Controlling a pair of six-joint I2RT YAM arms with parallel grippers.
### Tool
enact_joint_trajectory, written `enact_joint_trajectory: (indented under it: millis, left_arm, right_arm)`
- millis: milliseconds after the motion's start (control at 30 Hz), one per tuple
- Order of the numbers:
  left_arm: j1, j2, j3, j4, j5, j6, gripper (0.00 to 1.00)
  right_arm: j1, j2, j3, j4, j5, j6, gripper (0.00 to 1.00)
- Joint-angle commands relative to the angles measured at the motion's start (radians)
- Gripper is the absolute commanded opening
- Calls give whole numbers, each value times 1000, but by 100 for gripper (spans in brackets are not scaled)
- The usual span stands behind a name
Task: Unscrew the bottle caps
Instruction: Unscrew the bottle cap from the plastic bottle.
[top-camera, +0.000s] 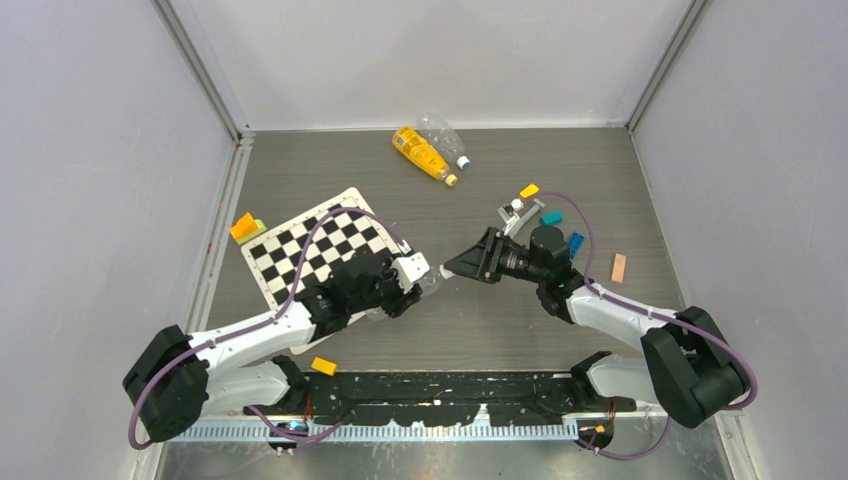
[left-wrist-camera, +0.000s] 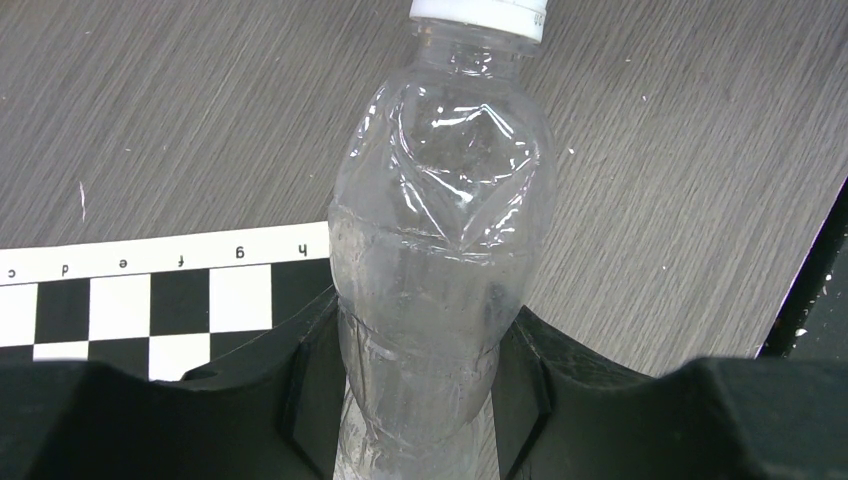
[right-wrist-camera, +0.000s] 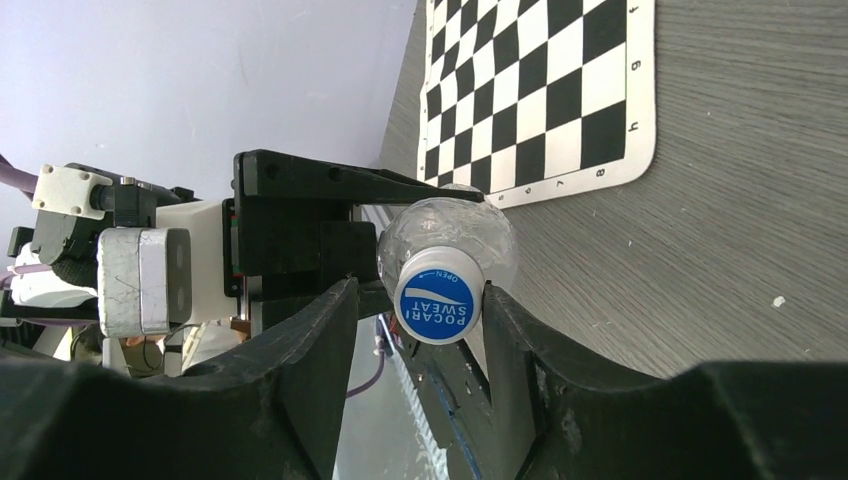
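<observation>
My left gripper (top-camera: 405, 281) (left-wrist-camera: 428, 312) is shut on the lower body of a clear crinkled bottle (left-wrist-camera: 440, 230), held off the table with its neck pointing right. The bottle's white cap (left-wrist-camera: 480, 12) has a blue top (right-wrist-camera: 438, 303). My right gripper (top-camera: 463, 266) (right-wrist-camera: 418, 293) is open around this cap. One finger (right-wrist-camera: 497, 330) touches the cap's side, and a gap shows between the cap and the other finger. At the back of the table lie a yellow-orange bottle (top-camera: 420, 152) with a yellow cap (top-camera: 451, 181) and another clear bottle (top-camera: 441, 133) with a pale cap (top-camera: 463, 162).
A checkerboard mat (top-camera: 320, 245) lies under the left arm. Small blocks are scattered about: orange (top-camera: 243, 226) at the left wall, yellow (top-camera: 323, 366) near the bases, and yellow (top-camera: 529, 190), teal (top-camera: 551, 217), blue (top-camera: 575, 243) and tan (top-camera: 618, 267) around the right arm. Walls enclose three sides.
</observation>
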Motion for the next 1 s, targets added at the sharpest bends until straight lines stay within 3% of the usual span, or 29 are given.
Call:
enact_joint_trajectory:
  millis: [0, 600, 767, 867, 967]
  left_arm:
    - [-3, 5, 41, 37, 4, 11, 17]
    - [-3, 11, 31, 60, 29, -9, 17]
    - [-3, 0, 23, 65, 43, -11, 17]
    - [-4, -4, 22, 60, 33, -10, 17]
    - [-4, -11, 21, 61, 44, -10, 17]
  right_arm:
    - [5, -13, 36, 10, -11, -23, 54]
    - [5, 31, 43, 4, -13, -38, 46]
    - [5, 35, 42, 13, -7, -32, 49]
    - [6, 35, 37, 33, -20, -24, 44]
    - [5, 33, 33, 49, -31, -23, 32]
